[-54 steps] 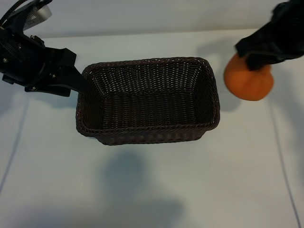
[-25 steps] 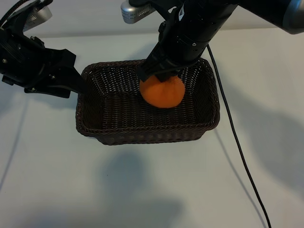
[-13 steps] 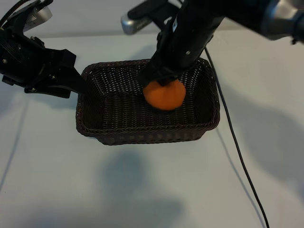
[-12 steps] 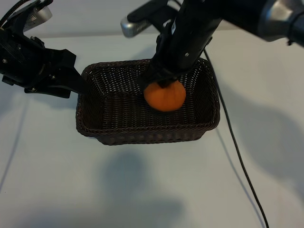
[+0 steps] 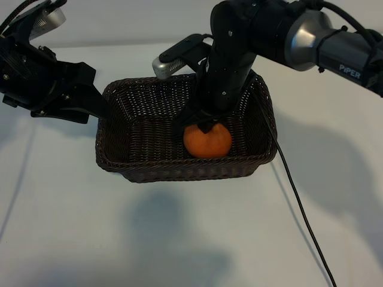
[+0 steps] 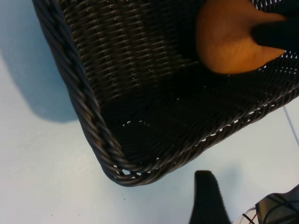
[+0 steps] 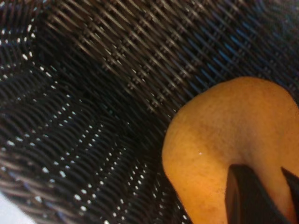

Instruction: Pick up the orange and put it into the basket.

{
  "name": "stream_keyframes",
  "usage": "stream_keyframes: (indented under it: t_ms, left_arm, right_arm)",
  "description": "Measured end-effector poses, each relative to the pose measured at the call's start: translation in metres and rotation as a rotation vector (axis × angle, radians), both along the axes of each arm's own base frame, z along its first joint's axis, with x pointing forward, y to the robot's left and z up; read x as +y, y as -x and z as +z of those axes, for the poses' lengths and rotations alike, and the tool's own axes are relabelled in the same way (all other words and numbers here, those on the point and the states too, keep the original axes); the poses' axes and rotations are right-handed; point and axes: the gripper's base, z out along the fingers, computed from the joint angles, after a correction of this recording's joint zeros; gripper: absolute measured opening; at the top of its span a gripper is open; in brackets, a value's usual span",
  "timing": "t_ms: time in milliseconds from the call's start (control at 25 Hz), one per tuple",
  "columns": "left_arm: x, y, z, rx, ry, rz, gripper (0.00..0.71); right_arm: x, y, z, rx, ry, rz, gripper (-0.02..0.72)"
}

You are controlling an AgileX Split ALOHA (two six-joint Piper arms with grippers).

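Off at the basket's (image 5: 119, 156) left end the left gripper (image 5: 90, 101) hangs with fingers apart, holding nothing. The right gripper (image 5: 202, 121) stands straight above the orange (image 5: 207, 141), pinching its top, the fruit low inside toward the near wall. I'd judge letting go is all that remains.

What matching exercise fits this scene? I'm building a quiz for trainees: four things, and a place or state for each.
Things:
1. orange
2. basket
3. left end effector
4. right end effector

Places or states:
A. shut on the fruit's top
B. dark wicker, on the white table
C. low inside the wicker walls
D. open, by the outside of the basket's end

Pairs: 1-C, 2-B, 3-D, 4-A
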Motion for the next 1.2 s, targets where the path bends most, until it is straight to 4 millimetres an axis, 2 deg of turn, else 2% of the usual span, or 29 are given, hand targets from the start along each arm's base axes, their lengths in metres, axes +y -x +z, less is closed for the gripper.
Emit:
stream_keyframes:
  t_ms: [240, 320, 440, 640, 760, 1000, 1200]
  left_arm:
    - [0.0, 0.0, 0.0, 0.0, 0.0, 0.0, 0.491]
    - [0.0, 0.0, 0.0, 0.0, 0.0, 0.0, 0.491]
    - [0.0, 0.0, 0.0, 0.0, 0.0, 0.0, 0.491]
    - [0.0, 0.0, 0.0, 0.0, 0.0, 0.0, 0.491]
    - [0.0, 0.0, 0.0, 0.0, 0.0, 0.0, 0.491]
    - [0.0, 0.0, 0.0, 0.0, 0.0, 0.001, 0.491]
    - [0.0, 0.0, 0.0, 0.002, 0.0, 0.003, 0.491]
  right_arm:
    - [0.0, -0.001, -0.002, 0.002, 0.002, 0.0, 0.095]
    - [0.001, 0.0, -0.002, 0.003, -0.002, -0.002, 0.119]
    - [0.002, 0.0, -0.002, 0.013, -0.022, -0.009, 0.223]
    - [0.004, 0.001, -0.001, 0.023, -0.045, -0.016, 0.458]
    - [0.004, 0.002, -0.001, 0.039, -0.039, -0.014, 0.533]
    - [0.002, 0.007, 0.002, 0.07, -0.024, -0.007, 0.556]
    - [-0.003, 0.016, 0.035, 0.032, -0.051, -0.002, 0.551]
